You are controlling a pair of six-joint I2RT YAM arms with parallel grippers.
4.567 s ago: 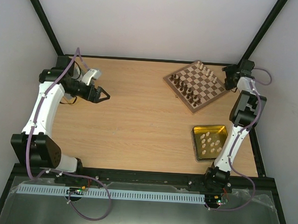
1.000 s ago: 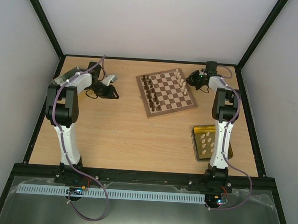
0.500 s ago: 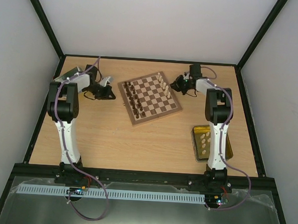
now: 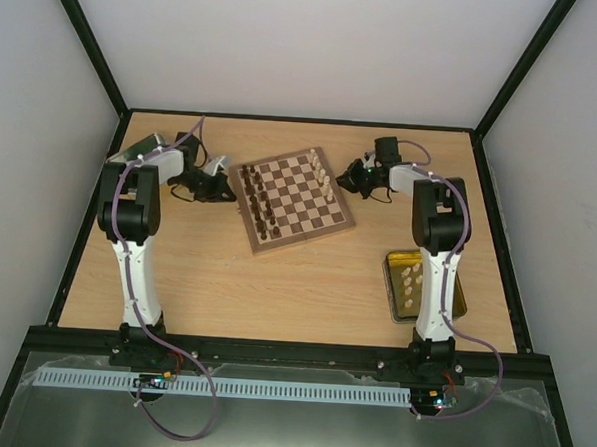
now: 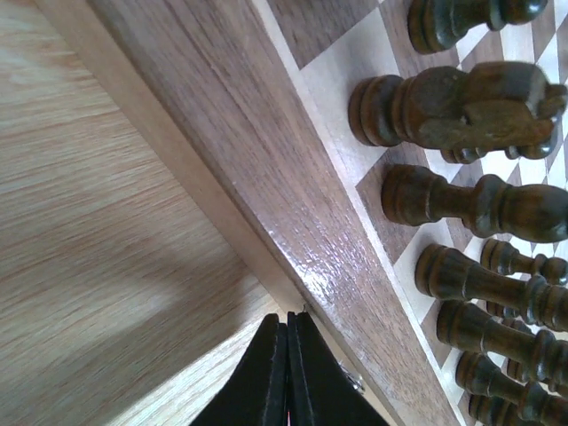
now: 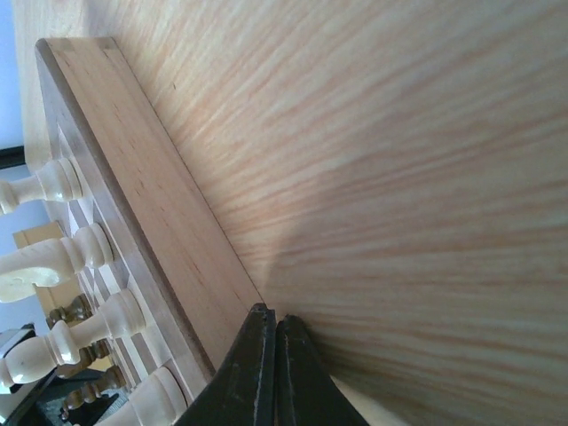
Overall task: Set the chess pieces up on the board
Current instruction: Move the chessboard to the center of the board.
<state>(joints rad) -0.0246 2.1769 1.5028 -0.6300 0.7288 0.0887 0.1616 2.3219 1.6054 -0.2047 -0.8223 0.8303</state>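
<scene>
Board (image 4: 298, 198) sits on the far middle of the bench (image 4: 275, 282), dark chess pieces (image 4: 261, 204) ranked along its left side, a few cream chess pieces (image 4: 326, 180) on its right. Left claw (image 4: 220, 188) is pinched shut and empty at the left border, and right claw (image 4: 349, 177) is the same at the right border. It looks like they're squaring the board. Next the left claw must open at the board's left edge.

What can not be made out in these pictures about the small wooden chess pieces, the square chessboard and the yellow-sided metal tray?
- Top view: the kind of each dark brown chess piece on the square wooden chessboard, too small.
- Top view: the number of cream pieces in the yellow-sided metal tray; the right arm covers part.
- Right wrist view: the cream pieces on the board, cut off by the left edge.
</scene>
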